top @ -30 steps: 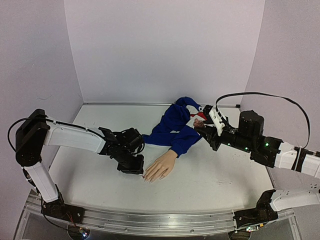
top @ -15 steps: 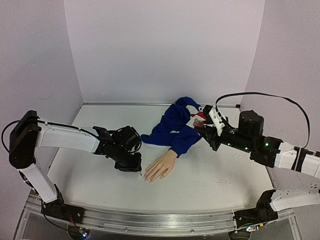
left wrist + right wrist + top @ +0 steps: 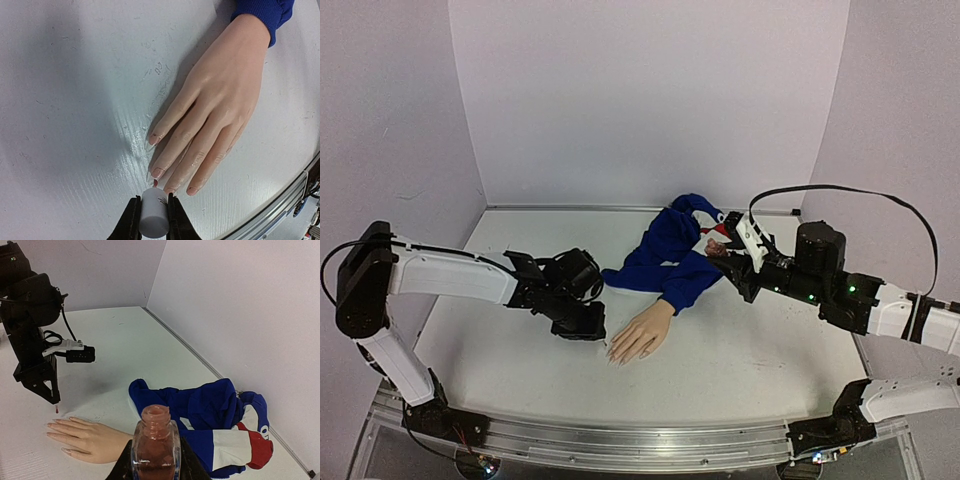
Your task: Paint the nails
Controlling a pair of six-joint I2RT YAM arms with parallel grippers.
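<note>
The beige mannequin hand (image 3: 220,95) lies palm down on the table, its blue sleeve (image 3: 670,255) trailing back. Its nails (image 3: 158,173) point toward my left gripper (image 3: 152,200), which is shut on the white cap (image 3: 153,214). The cap's small brush (image 3: 155,183) hangs just off the tips of the middle fingers, wet with pink. In the top view my left gripper (image 3: 588,328) sits beside the hand (image 3: 642,330). My right gripper (image 3: 155,460) is shut on the uncapped bottle of pinkish polish (image 3: 155,447), held upright above the sleeve (image 3: 200,405).
The blue, white and red garment (image 3: 235,440) is bunched at the back right by the wall. The table's metal front rail (image 3: 640,440) runs close below the fingertips. White table (image 3: 500,350) stretches left of the hand.
My left arm has shifted its pose slightly, and the gripper with the cap has stayed at the fingertips. The right arm and bottle have not moved.
</note>
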